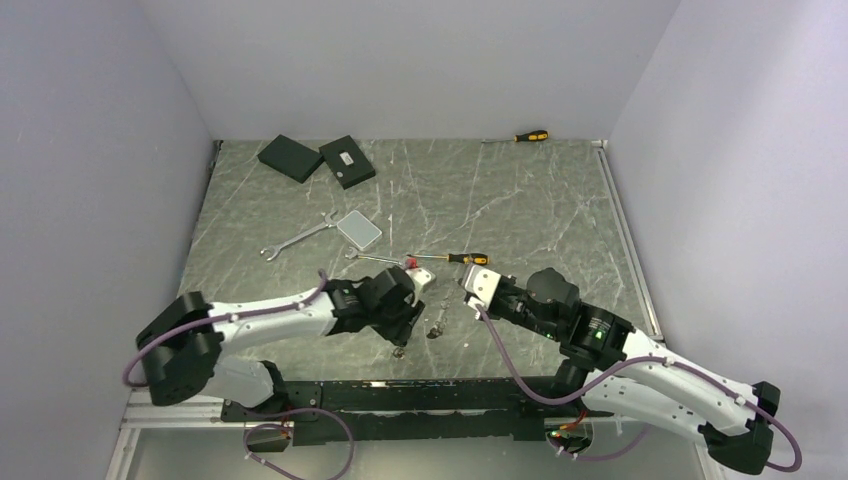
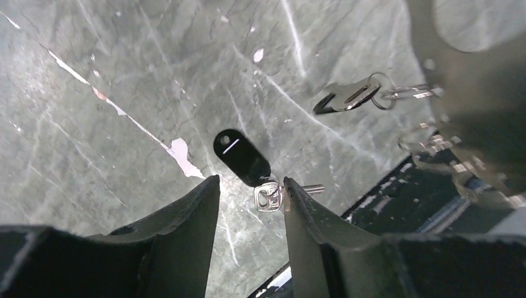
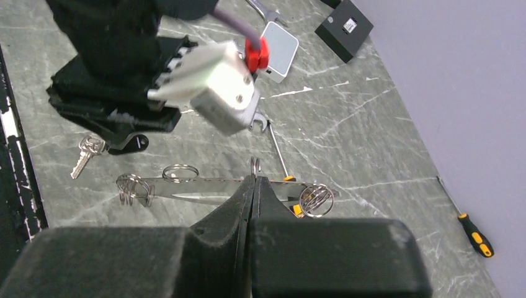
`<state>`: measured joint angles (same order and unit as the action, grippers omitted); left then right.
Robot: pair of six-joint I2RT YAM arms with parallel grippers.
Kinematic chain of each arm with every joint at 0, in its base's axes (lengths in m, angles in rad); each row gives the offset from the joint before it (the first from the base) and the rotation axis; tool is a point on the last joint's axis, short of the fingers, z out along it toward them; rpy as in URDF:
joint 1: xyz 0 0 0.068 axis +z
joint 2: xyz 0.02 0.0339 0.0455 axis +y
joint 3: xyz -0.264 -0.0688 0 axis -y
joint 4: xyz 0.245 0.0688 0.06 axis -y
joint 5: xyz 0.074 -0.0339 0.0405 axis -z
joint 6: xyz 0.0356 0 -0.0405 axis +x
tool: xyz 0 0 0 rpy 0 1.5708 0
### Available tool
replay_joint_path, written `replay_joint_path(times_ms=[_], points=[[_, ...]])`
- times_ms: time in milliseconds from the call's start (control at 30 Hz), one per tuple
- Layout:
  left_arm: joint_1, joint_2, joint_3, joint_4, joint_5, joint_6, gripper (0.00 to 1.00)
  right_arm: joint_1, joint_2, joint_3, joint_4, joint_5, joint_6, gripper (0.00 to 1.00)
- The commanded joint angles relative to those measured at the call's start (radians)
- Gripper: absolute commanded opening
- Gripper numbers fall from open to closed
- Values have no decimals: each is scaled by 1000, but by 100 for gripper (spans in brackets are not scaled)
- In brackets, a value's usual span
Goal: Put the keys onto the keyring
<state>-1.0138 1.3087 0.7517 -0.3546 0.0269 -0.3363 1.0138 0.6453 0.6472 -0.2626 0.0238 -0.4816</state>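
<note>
My left gripper [image 2: 251,186] is open, low over the table near its front edge. A black fob [image 2: 240,156] with a small silver key [image 2: 268,197] lies between its fingertips, the key against the right finger. A dark metal piece hangs by small split rings from the keyring farther off. My right gripper [image 3: 254,181] is shut on the thin silver keyring [image 3: 186,186], seen nearly edge-on, with small split rings [image 3: 316,200] hanging on it. In the top view the left gripper [image 1: 402,328] and the right gripper [image 1: 470,290] are close together, with the keyring between them.
An orange-and-black screwdriver [image 1: 455,258] and a wrench [image 1: 375,258] lie just behind the grippers. A second wrench [image 1: 295,240], a white pad [image 1: 360,230], two black boxes [image 1: 318,158] and another screwdriver [image 1: 530,136] lie farther back. The table's front edge [image 1: 450,378] is close.
</note>
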Motion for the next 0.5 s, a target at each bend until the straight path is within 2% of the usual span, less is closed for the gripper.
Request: replay_joint_path(times_ms=[0,100,233,467], points=[[-105,90,82,-83,-193,-128,49,-3,-29,6,50,42,-9,0],[-181,133,112,-117,-250,-147,52,-3,-38,2,51,54,-12,0],[-202,171,122,-142,-266,-185,52,-3,-55,0,53,57,-12,0],[-221,230,135,-164,-335,-222,42,-3,-59,3,50,41,-6,0]])
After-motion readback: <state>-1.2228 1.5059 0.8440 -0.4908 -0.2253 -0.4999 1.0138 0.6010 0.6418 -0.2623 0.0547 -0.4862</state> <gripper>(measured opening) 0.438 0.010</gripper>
